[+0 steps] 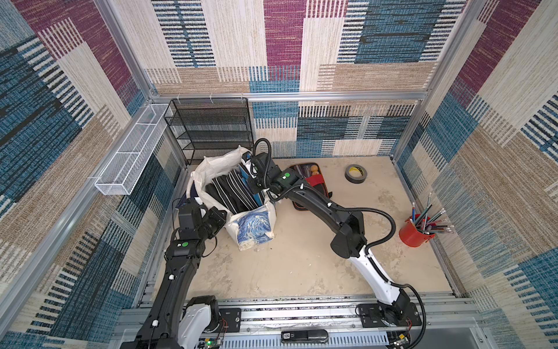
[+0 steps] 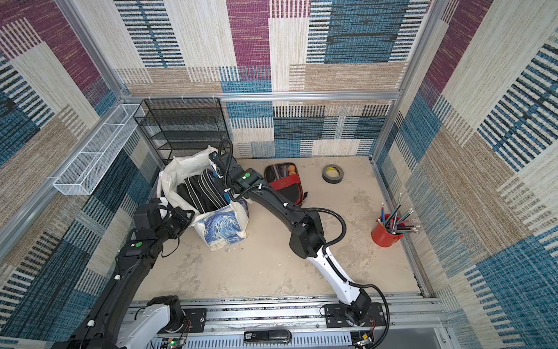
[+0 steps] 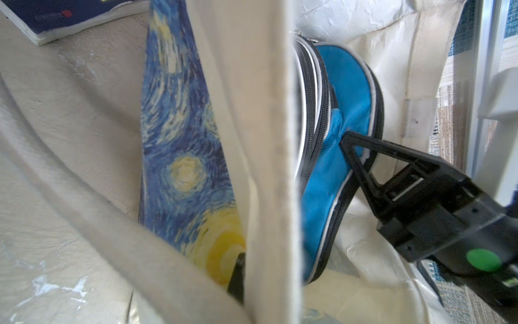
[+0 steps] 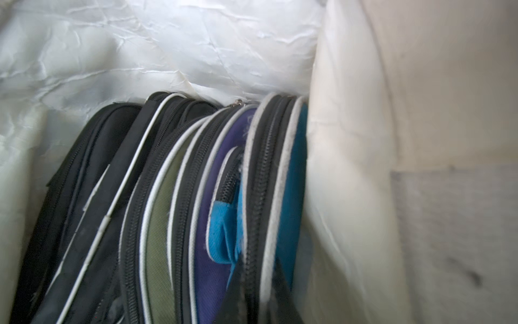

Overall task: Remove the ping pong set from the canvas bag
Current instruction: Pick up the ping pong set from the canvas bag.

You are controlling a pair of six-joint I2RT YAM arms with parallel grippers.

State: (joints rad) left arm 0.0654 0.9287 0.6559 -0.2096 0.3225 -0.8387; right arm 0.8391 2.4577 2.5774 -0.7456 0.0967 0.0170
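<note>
Cream-white canvas bag [image 3: 269, 140]: matt, coarse woven cloth; blue-and-yellow print, flat finish; crinkled white lining, slight sheen.
Blue zipped paddle case [image 3: 350, 92]: fine-weave cloth, faint sheen; white piping; black zip teeth.
Black mesh shelf rack [image 1: 211, 127]: matt metal.
White mesh basket [image 1: 133, 151]: painted wire.
Beige surface [image 1: 302, 256]: matt, blotched.

The canvas bag [image 1: 255, 225] is standing at the bench's [image 1: 302, 266] left side, in front of a mesh shelf [image 1: 211, 130], with a book [image 3: 56, 16] lying just left of it and a row of zipped cases [image 1: 229, 190] standing on edge inside. The left pincer [image 1: 223, 217] is clamping the bag's near left rim, while the right pincer [image 3: 347, 143] is reaching in at the far end, pinching the end case [image 3: 350, 92]. Right of the bag an opened case [image 1: 314, 181] is lying flat with two balls [image 1: 314, 168] in it, a tape roll [image 1: 354, 173] further right, a pencil cup [image 1: 413, 234] nearer, by the right wall.
</note>
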